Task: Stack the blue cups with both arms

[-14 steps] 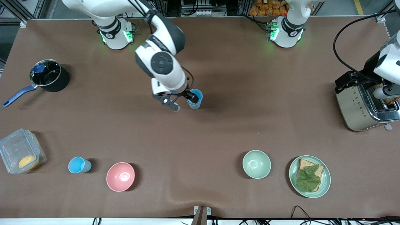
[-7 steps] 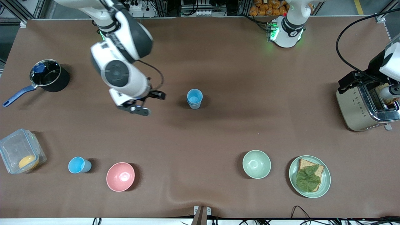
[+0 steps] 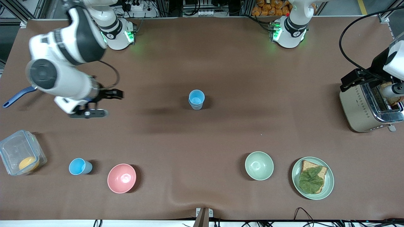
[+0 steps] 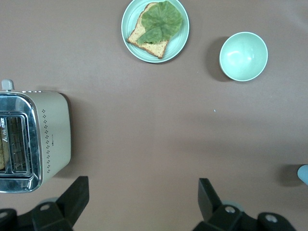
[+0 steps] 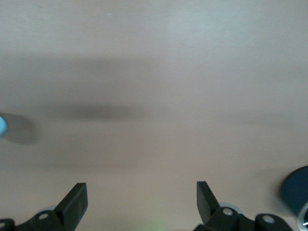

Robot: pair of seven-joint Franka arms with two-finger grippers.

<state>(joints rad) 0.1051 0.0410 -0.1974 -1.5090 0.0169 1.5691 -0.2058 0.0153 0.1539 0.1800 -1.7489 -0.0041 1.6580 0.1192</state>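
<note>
Lone sky-blue plastic cup (image 3: 79, 166): upright, nearer the camera than released right gripper (image 3: 102, 103); left gripper (image 4: 142, 192) released, waiting.

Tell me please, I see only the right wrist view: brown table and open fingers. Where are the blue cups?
Observer: Two cups sit nested as one stack at the middle of the table. Your right gripper hangs toward the right arm's end from it.
Operator: Is there another cup?
Observer: Yes, a lone cup stands between the clear box and the pink bowl, nearer to the front camera than the stack.
Operator: And the left gripper?
Observer: The left gripper waits open over the table beside the toaster.
</note>
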